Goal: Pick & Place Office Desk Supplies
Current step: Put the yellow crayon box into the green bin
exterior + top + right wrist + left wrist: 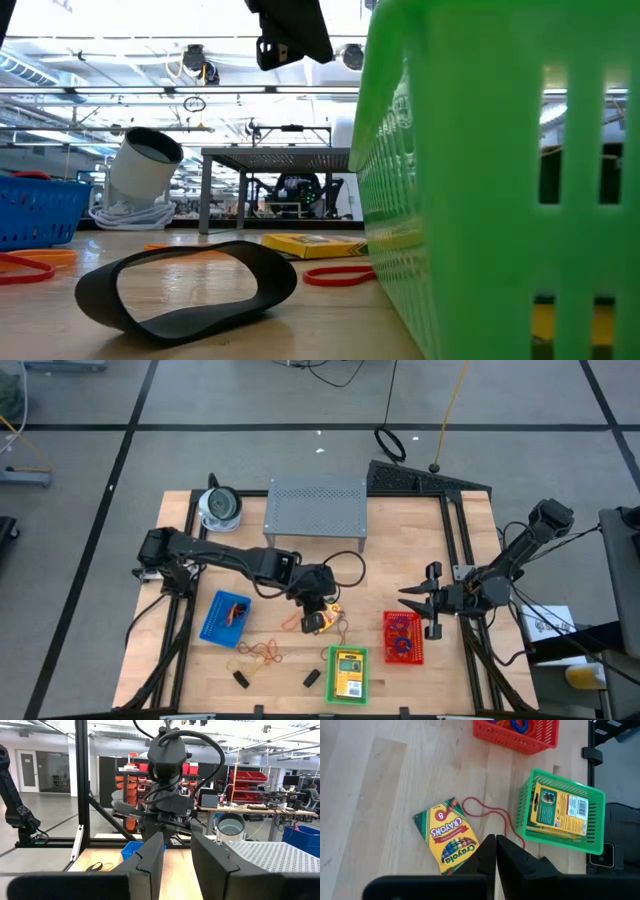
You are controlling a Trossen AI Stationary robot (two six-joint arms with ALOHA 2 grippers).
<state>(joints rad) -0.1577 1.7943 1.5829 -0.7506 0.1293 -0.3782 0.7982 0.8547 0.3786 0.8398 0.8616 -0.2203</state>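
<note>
Yellow cardboard crayon box (448, 841) is lying flat on the wooden surface (380, 795), toward its front edge, directly under the left gripper (495, 851), whose fingers are pressed together, holding nothing. Right gripper (418, 606) is hovering spread near the right edge.

Bare wood betw. green basket (349, 674) & red basket (404, 637); shelf (315, 507) blocks rear.

The table (380, 785) is pale, smooth wood; the crayon box (448, 835) is glossy printed card; the green basket (560, 815) is shiny latticed plastic — and the shelf (316, 506) is matt perforated metal.
</note>
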